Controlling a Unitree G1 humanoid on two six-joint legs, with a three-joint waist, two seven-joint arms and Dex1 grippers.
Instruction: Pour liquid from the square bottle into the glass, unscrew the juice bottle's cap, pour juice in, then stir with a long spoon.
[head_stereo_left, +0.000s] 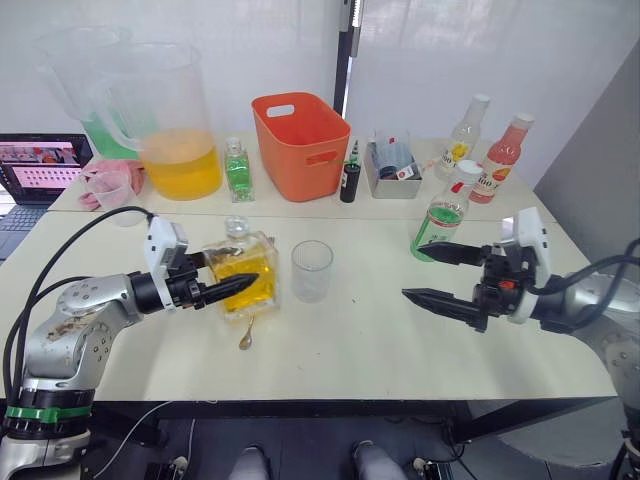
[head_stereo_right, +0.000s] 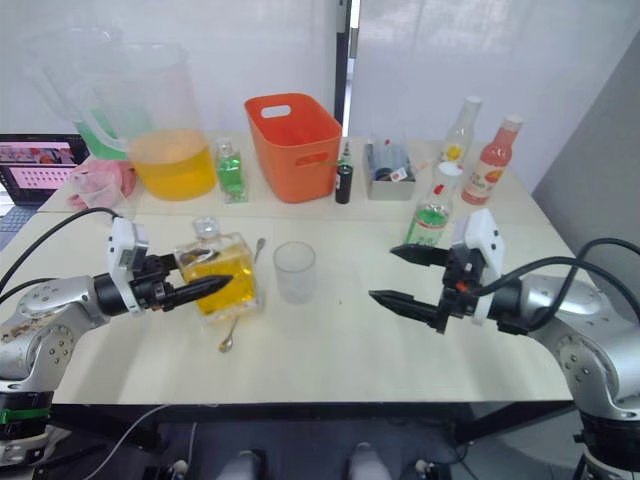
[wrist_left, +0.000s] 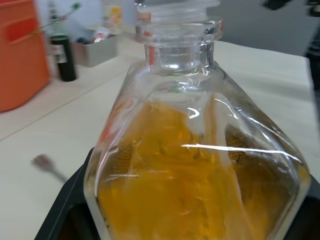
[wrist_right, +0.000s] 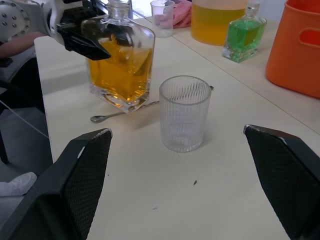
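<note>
The square bottle (head_stereo_left: 245, 272) of amber liquid, with a glass stopper, is held up in the air over the left of the table. My left gripper (head_stereo_left: 235, 274) is shut on its sides, its black fingers (wrist_left: 65, 212) pressed against the glass walls. Just to its right stands the ribbed glass (head_stereo_left: 312, 270), empty. The long spoon (head_stereo_right: 228, 342) lies on the table, partly hidden behind the bottle. At the table's right stands the juice bottle (head_stereo_left: 443, 215), green with a white cap on. My right gripper (head_stereo_left: 421, 270) hovers open in front of it, holding nothing and pointing at the glass.
Along the back stand a pitcher of orange liquid (head_stereo_left: 175, 150), a small green bottle (head_stereo_left: 238, 170), an orange basket (head_stereo_left: 300, 145), a dark little bottle (head_stereo_left: 349, 182), a grey tray (head_stereo_left: 393, 168), and yellow (head_stereo_left: 462, 135) and pink (head_stereo_left: 502, 155) bottles. A laptop (head_stereo_left: 35, 170) sits far left.
</note>
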